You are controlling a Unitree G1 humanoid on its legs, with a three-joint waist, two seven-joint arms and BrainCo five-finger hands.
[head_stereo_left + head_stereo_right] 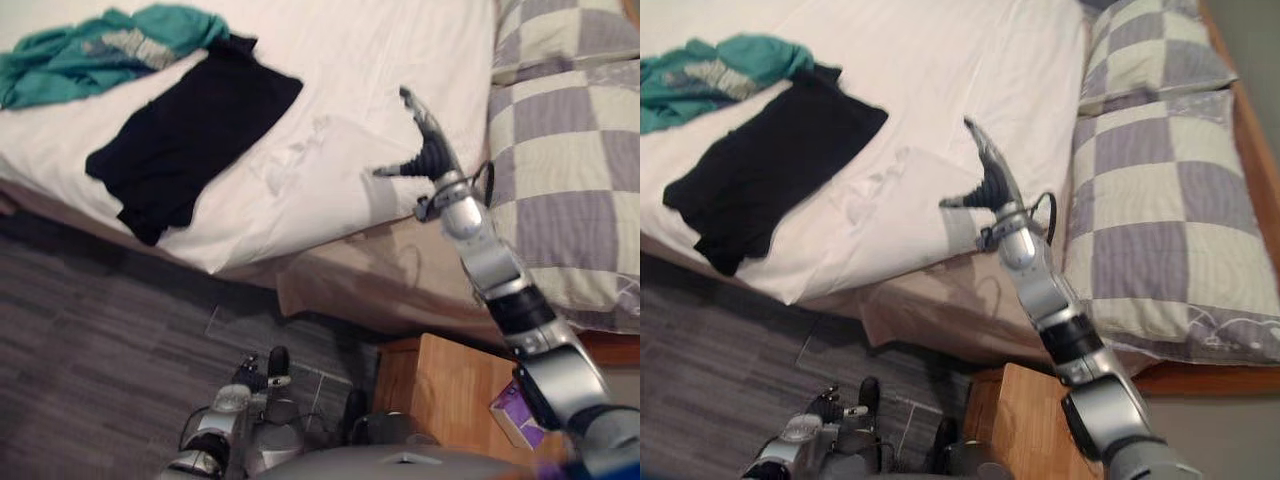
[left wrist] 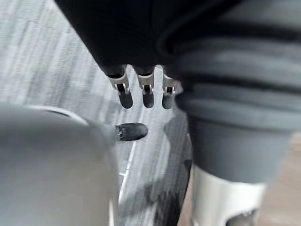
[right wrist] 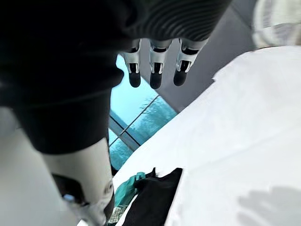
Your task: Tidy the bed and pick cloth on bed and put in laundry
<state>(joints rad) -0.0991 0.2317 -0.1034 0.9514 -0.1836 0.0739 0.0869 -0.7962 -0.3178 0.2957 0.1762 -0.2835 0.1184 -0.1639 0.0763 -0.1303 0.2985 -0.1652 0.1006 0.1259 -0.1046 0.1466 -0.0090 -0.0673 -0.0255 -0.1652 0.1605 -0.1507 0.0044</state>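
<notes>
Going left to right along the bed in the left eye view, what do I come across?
teal cloth → black cloth → right hand, open above the white sheet → checked pillows

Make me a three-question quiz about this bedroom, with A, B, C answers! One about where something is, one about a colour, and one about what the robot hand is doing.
1. Where is the black cloth?
A. In a laundry basket
B. On the bed
C. On a chair

2. What colour is the other cloth on the bed?
A. Red
B. Yellow
C. Teal

3. What is the right robot hand doing?
A. Open, holding nothing
B. Shut on the black cloth
C. Shut on a toy

Answers:
1. B, it lies flat on the white sheet.
2. C, it is a crumpled blue-green.
3. A, its fingers are straight, up over the bed.
</notes>
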